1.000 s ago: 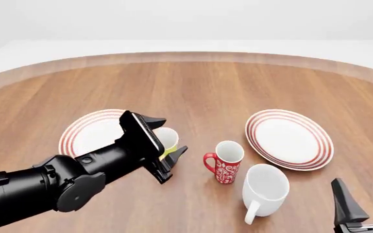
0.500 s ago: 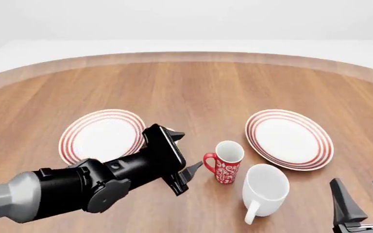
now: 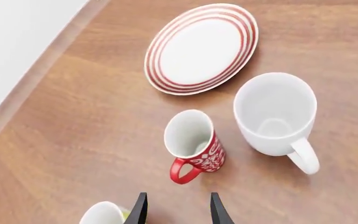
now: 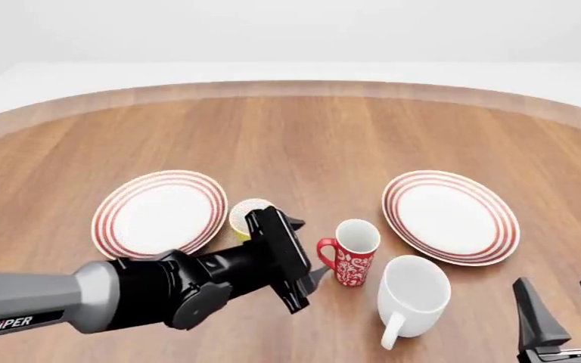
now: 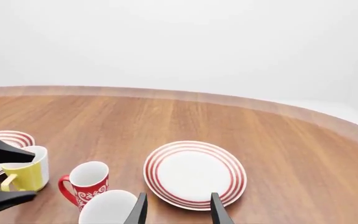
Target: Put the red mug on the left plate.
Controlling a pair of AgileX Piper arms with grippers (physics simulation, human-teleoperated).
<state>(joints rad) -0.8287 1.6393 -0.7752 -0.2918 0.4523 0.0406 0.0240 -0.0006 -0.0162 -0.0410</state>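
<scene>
Just left of the red mug (image 4: 349, 261), the open left tool (image 4: 307, 257) risks toppling it by clipping its handle.

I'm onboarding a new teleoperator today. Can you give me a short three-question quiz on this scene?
1. True or false: the red mug already stands on the left plate.
2. Which mug sits between the red mug and the left plate? A) yellow mug B) white mug
3. Fill in: the left tool is open and lined up with the red mug's ____.

Key: 1 false; 2 A; 3 handle.
</scene>
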